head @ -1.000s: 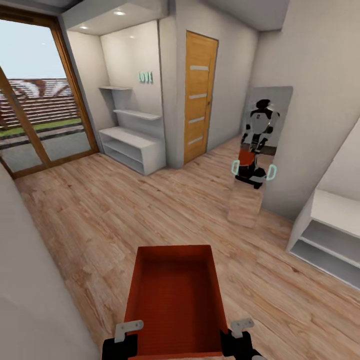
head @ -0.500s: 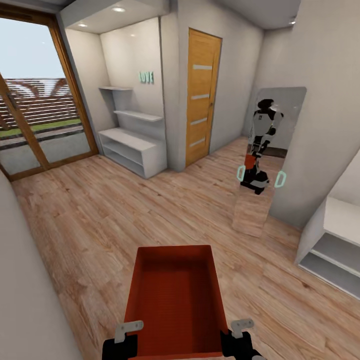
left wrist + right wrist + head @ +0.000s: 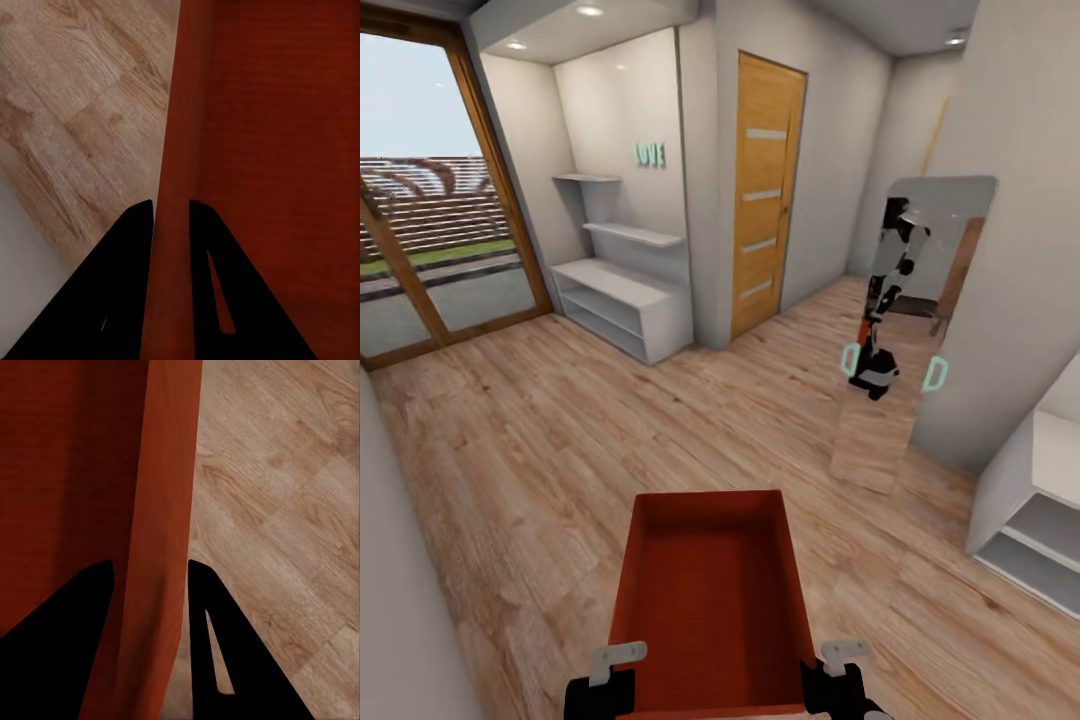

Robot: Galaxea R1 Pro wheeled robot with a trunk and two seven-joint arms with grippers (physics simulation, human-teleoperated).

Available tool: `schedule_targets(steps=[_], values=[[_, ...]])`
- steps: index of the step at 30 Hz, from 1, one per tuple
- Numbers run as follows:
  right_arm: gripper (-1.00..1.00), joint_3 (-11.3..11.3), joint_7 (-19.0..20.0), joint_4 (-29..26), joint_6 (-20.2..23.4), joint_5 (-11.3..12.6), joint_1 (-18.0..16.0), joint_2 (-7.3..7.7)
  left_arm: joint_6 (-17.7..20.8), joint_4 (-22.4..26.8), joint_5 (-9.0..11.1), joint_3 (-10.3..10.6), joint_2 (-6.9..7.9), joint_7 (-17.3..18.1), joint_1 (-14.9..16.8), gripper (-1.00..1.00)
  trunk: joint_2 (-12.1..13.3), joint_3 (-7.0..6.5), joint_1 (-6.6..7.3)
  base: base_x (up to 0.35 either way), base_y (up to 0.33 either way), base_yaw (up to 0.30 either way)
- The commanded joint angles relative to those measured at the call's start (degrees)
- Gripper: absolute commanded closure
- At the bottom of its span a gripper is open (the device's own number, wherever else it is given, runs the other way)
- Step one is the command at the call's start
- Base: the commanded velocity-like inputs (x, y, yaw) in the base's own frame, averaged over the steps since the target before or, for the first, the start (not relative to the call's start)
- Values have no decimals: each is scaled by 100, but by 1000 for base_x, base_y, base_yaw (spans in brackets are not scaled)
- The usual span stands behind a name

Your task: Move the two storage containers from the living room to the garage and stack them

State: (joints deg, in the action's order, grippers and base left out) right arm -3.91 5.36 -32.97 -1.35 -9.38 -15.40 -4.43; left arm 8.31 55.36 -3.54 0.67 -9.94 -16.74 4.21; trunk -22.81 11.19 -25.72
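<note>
Orange-red open bin (image 3: 710,590) — empty, seemingly level — above wood-plank floor.

Head high; wrists close, sharing container (image 3: 705,595) walls.

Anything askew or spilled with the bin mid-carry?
Nothing stands out. The storage container rides level and empty, with the left tool and right tool each pinching a side wall, over light wood-plank flooring.

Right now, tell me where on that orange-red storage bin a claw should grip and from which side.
Grip the orange-red storage bin by its thin long side walls, near the end closest to the robot, coming down over the flared rim. The left claw and right claw each straddle a wall that way, one finger inside, one outside.
</note>
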Motion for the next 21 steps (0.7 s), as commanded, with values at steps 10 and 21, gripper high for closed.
schedule_targets(steps=[10, 21], values=[[100, -40, 79, -18, -208, -29, -5, -111, 48, -164, 3, 12, -6, -60, 1, 100, -11, 10, -6, 326, 0, 0], [100, -40, 79, -17, -208, -29, -6, -111, 48, -166, 3, 12, -6, -62, 1, 100, -11, 10, -6, 326, 0, 0]])
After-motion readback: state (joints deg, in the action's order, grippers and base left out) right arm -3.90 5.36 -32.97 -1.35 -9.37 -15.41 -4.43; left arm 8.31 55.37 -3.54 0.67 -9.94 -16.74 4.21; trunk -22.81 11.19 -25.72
